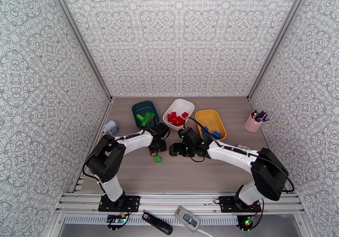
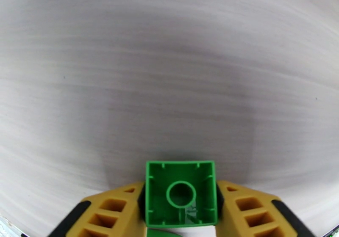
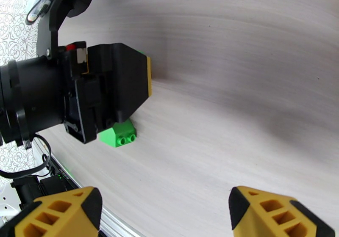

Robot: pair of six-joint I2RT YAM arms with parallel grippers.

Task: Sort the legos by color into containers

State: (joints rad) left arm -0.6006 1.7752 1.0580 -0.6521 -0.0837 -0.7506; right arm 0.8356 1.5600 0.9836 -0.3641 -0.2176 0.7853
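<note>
I am clamping my left claw [image 2: 181,197] on a green lego [image 2: 180,178], its yellow fingers [image 2: 112,212] pressing against the brick's two sides while the hollow underside is facing my wrist camera. From my other wrist, this brick is sitting right at the fingertips, and its lower edge is looking as if it is resting on the tabletop [image 2: 169,64]; I cannot tell whether it is lifted at all. My right claw [image 3: 167,213] is hovering just to the right of the left claw and pointing toward it. Its two yellow pads [image 3: 63,214] are standing wide apart and gripping nothing, with bare tabletop lying between them. Beyond my left claw, on the side away from my bases, the dark teal tub [image 1: 142,107] is carrying green legos [image 1: 146,119]. Beyond my right claw the white tub [image 1: 182,105] is holding red legos [image 1: 176,118]. Just past that claw and to its right, the yellow tub [image 1: 209,117] is holding blue legos [image 1: 216,134]. A pink cup [image 1: 253,125] of pens is standing well to the right of my right claw, near the wall.
</note>
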